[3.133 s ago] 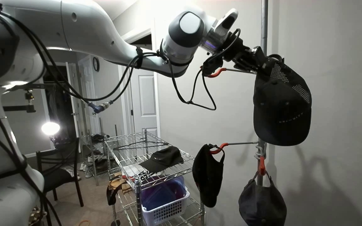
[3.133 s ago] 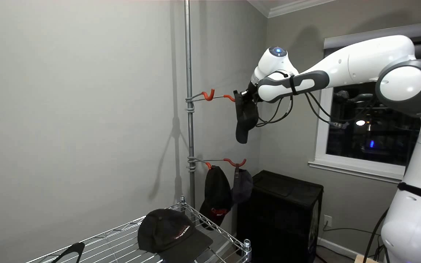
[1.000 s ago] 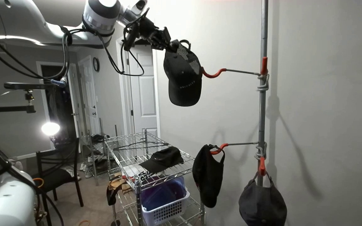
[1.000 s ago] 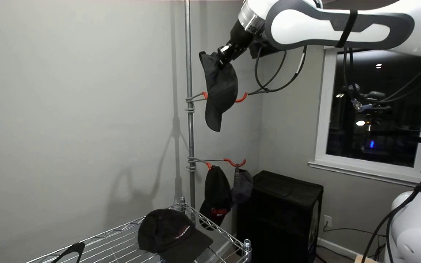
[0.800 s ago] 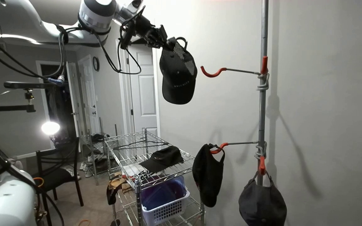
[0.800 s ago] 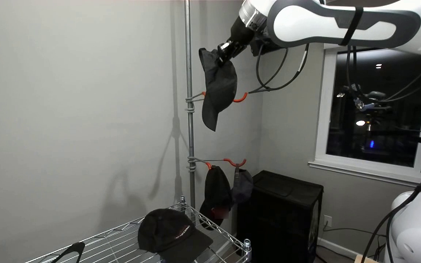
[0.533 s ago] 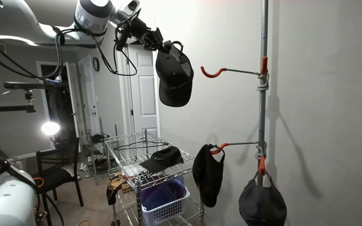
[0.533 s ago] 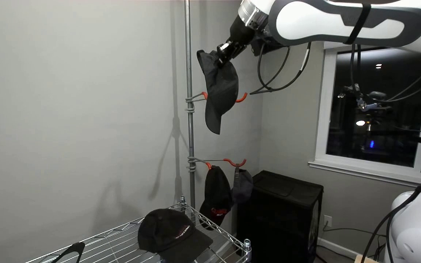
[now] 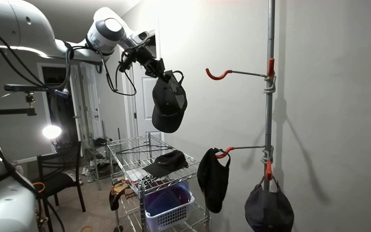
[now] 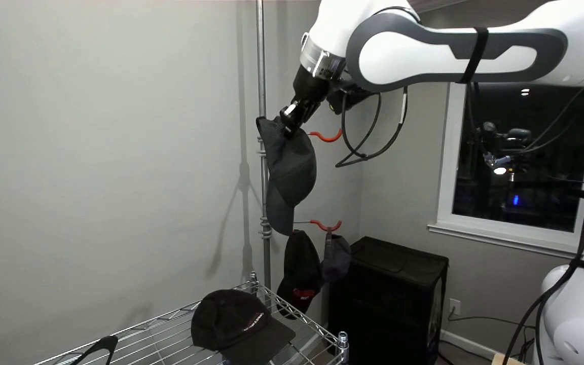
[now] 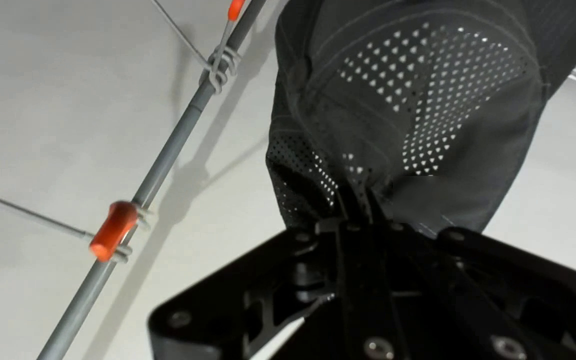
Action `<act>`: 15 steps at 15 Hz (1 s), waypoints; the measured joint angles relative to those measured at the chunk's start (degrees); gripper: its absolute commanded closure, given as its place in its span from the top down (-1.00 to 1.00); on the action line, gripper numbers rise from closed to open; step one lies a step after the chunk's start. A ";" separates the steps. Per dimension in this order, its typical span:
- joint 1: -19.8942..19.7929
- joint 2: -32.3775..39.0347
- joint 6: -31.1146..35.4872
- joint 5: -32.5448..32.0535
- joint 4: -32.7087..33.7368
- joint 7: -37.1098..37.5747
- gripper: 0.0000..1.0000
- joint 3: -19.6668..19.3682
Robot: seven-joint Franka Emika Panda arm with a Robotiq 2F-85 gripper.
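In an exterior view: perforated black cap [image 9: 169, 104] hangs just below gripper [image 9: 165, 77], brim down, near red hook [image 9: 217, 76] but apart; strap loop at top, small pale lettering above brim.
In an exterior view: cap side-on beneath fingertips, partly covering pole [image 10: 261, 61].
Wrist view: fingers [image 11: 349, 202] close together, clamped on cap's fabric; dotted hole panels, curved seams.

Home interior around me, identified by panelled door [image 9: 143, 103] beyond the far corner of the wire shelf [image 9: 134, 143], chair [image 9: 61, 184] and shoes [image 9: 90, 177] past its side edge, sill-fitted window [image 10: 525, 215], wall outlet [image 10: 454, 306]
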 measured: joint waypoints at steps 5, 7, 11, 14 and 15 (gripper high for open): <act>2.31 5.33 -8.07 0.14 -0.17 0.00 -0.99 0.55; 3.64 6.77 -11.12 0.14 -0.14 0.00 -0.99 1.02; 6.63 8.58 -15.63 0.14 0.00 0.00 -0.99 1.62; 8.48 9.87 -17.13 0.15 0.01 0.00 -0.99 1.81; 8.95 10.40 -17.14 0.15 0.02 0.01 -0.99 1.88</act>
